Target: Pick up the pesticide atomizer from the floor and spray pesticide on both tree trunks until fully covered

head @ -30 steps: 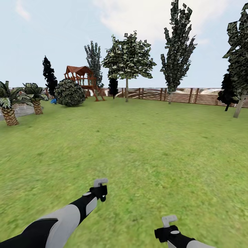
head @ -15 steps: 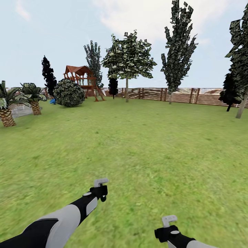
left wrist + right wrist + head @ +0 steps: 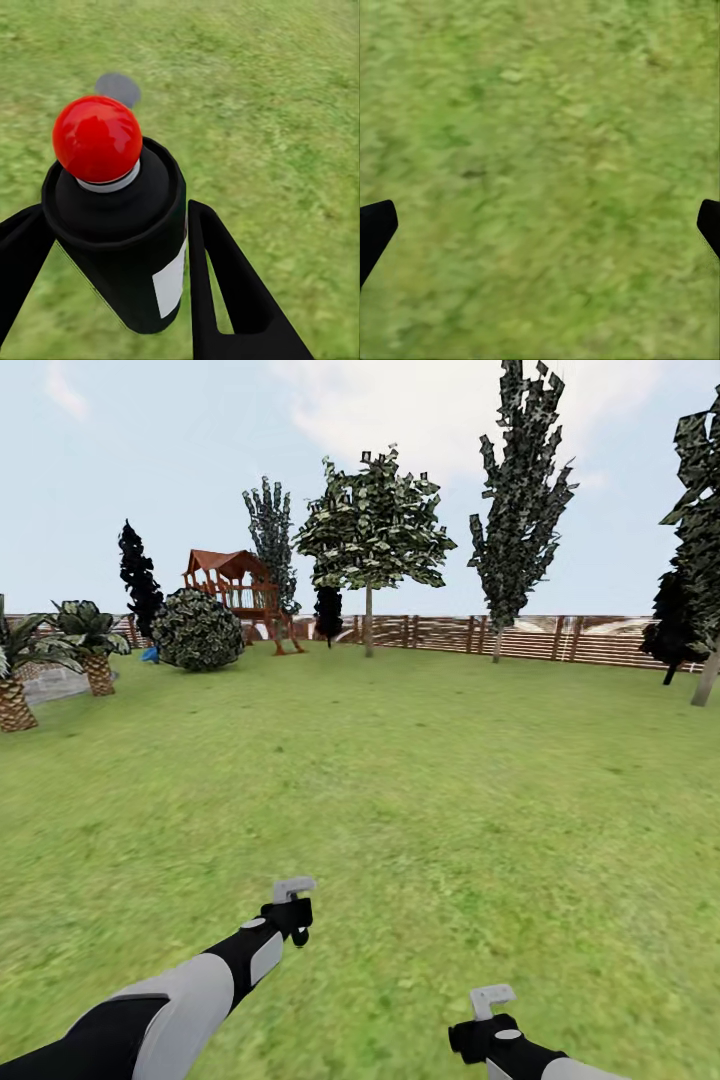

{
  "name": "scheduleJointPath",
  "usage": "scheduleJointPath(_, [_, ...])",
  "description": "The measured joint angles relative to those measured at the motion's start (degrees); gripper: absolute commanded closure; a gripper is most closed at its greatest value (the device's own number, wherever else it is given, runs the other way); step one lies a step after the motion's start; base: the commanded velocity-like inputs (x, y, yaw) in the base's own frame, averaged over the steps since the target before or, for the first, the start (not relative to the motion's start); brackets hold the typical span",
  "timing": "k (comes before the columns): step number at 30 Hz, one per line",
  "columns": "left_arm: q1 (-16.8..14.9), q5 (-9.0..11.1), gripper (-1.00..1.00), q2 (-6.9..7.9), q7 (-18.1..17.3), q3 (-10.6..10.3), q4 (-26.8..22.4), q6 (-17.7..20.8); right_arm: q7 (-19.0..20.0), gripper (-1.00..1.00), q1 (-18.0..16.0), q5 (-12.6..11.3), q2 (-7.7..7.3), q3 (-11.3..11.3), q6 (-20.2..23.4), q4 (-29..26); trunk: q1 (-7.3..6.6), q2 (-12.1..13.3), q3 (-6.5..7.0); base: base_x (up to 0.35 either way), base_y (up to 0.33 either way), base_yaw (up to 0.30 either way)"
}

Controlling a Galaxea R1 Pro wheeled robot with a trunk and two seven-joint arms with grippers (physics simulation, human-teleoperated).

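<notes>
We look out over one wide lawn (image 3: 400, 780) with our two arms low in the frame. Our left pincer (image 3: 112, 247) is closed on the one atomizer (image 3: 124, 240): its two black fingers (image 3: 225, 292) press the black body on either side, the white label faces one finger, and the red tip (image 3: 97, 139) points out over the grass, with one small grey patch (image 3: 118, 88) on the ground beyond it. In the head view this pincer (image 3: 290, 905) sits at lower centre-left. Our right pincer (image 3: 485, 1010) is at the bottom right of the frame; in its wrist view the two fingertips (image 3: 375, 229) stand wide apart at the picture's edges with nothing between them but grass. Along the far slat fence (image 3: 520, 638) we count two trees with bare trunks: one (image 3: 372, 530) at upper centre, one (image 3: 705, 510) cut by the right edge. Between them rises one tall narrow tree (image 3: 520, 500). At upper left stand one playset (image 3: 235, 595), one round bush (image 3: 198, 628) and two palms (image 3: 90, 645).
</notes>
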Motion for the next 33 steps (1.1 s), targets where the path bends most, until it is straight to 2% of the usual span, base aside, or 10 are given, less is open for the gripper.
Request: scheduleJointPath(33, [0.0, 0.0, 1.0, 0.0, 0.0, 0.0, 0.0, 0.0, 0.0, -1.0, 0.0, 0.0, 0.0, 0.0, 0.0, 0.0, 0.0, 0.0, 0.0, 0.35, 0.0, 0.0])
